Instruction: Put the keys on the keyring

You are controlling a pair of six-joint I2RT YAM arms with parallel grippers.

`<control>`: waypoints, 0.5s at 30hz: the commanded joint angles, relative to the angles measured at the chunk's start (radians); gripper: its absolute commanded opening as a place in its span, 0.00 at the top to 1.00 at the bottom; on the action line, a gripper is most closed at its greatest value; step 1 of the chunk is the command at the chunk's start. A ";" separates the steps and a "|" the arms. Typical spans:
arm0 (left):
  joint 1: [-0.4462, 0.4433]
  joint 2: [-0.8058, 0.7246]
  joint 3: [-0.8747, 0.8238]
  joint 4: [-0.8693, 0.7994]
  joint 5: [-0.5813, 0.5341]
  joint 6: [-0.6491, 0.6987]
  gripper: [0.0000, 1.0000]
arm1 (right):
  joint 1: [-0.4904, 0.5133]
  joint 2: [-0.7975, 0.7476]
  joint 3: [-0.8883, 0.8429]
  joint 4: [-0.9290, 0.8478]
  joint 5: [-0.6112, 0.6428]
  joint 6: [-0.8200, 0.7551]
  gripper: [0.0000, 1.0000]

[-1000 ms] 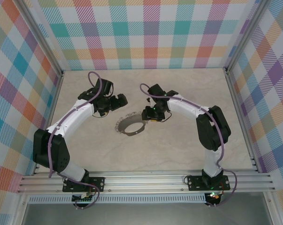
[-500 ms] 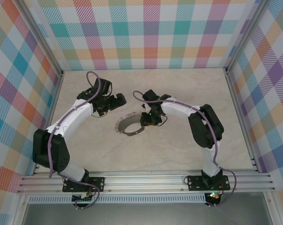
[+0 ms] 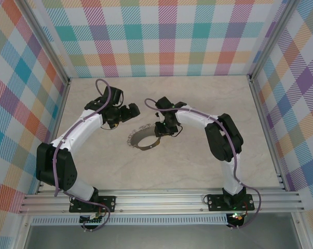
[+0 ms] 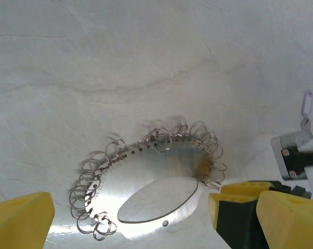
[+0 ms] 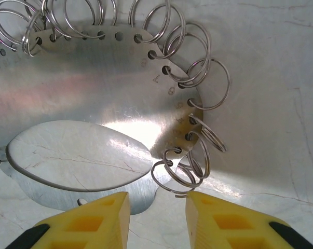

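So the right hand (image 5: 156, 199) sits low over the bench (image 4: 146, 52), fingers partway apart with nothing between them. My guess is it's lining up on the split rings (image 5: 172, 176) right in front of its fingertips, since a ring has to be pinned or pried before a key can go on.

Just past those rings is the keyring (image 5: 94, 83) itself. It's not a plain loop. It's a flat, shiny metal plate with a big oval cutout (image 5: 78, 153) and a curved row of small numbered holes along one edge. Nearly every hole has a thin wire split ring through it, and they fan out like a scalloped fringe. It lies flat on the bench, so the rings flop loose and overlap.

The left hand (image 4: 130, 199) hovers on the other side of the plate, fingers spread as wide as they go and empty, with the plate straight ahead of its gap. It looks ready to steady it.

Farthest out, beyond the right hand's grey body, is a bit of the right arm's cable, pale lilac.
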 commanded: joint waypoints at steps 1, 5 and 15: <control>0.008 0.003 0.009 0.017 0.081 0.060 0.00 | -0.048 -0.048 -0.004 -0.031 0.003 0.026 0.65; -0.036 0.036 0.033 -0.014 0.112 0.138 0.01 | -0.113 -0.145 -0.067 -0.035 -0.021 0.061 0.58; -0.246 0.224 0.201 -0.150 -0.030 0.308 0.05 | -0.200 -0.404 -0.315 -0.036 -0.041 0.138 0.26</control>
